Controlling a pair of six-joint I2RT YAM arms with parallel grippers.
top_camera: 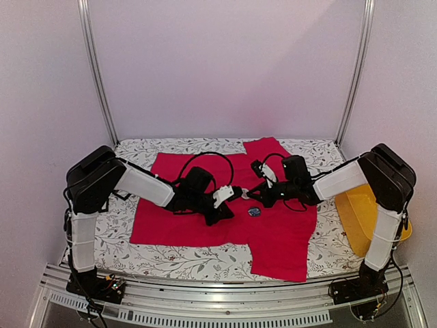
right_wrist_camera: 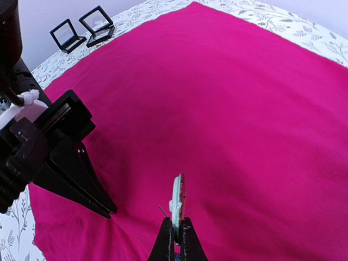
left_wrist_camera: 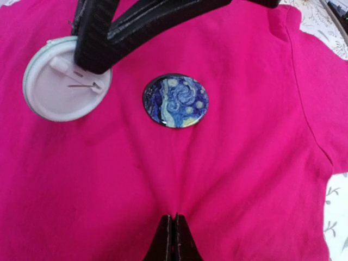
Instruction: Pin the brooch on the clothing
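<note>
The red T-shirt (top_camera: 205,219) lies spread flat on the tablecloth. My left gripper (left_wrist_camera: 174,217) is shut and pinches a fold of the shirt's fabric, which puckers toward its tips; its black fingers (right_wrist_camera: 81,174) also show in the right wrist view. My right gripper (right_wrist_camera: 176,224) is shut on the rim of a round brooch (right_wrist_camera: 178,198) held edge-on above the shirt. In the left wrist view this brooch (left_wrist_camera: 54,89) shows its white back and its pin. A second brooch (left_wrist_camera: 175,100), blue with a swirled pattern, lies face up on the shirt (top_camera: 254,212) just in front of both grippers.
A floral white-grey tablecloth (top_camera: 136,239) covers the table. Two small black square frames (right_wrist_camera: 81,30) stand on it beyond the shirt's edge. A yellow container (top_camera: 362,219) sits at the right edge by the right arm. Metal posts rise at the back corners.
</note>
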